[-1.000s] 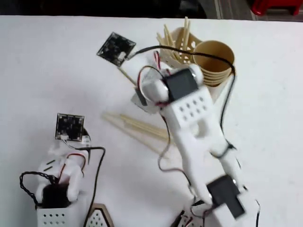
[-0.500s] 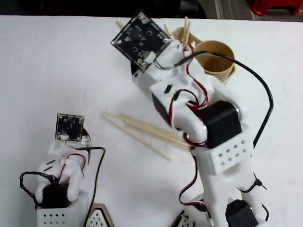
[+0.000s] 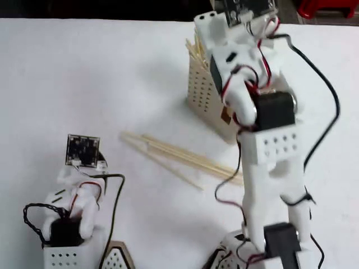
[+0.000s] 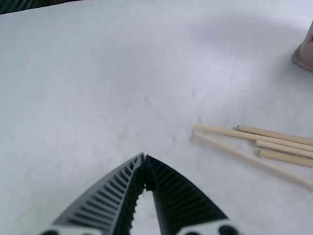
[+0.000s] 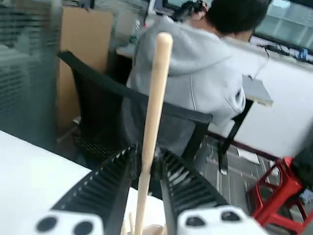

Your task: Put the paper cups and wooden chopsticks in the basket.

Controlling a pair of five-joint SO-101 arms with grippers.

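A: Right hand (image 5: 144, 164)?
B: Clamped on one wooden chopstick (image 5: 154, 107). The stick stands roughly upright between the fingers. Most of its length pokes up past the tips and the lower end runs down behind the hand.
A: Where over the table?
B: High view has the right arm (image 3: 263, 129) stretched to the far edge of the table (image 3: 84, 73), directly above the basket (image 3: 202, 89). The wrist covers the hand there, so I can't place the stick against the basket rim.
A: Anything in the basket?
B: Several chopstick ends (image 3: 193, 49) jut out of its far corner, just beside the arm.
A: Left hand (image 4: 145, 159)?
B: Fingertips pressed together, nothing between them, pointing down at the table. The left arm (image 3: 76, 190) sits folded at the near left corner.
A: Other sticks?
B: Loose chopsticks (image 3: 179, 154) lie flat mid-table in a rough bundle, between the two arms, near the basket's front but not touching it. From the left wrist they lie ahead of the left hand and off to one side (image 4: 259, 144), well apart from the fingertips.
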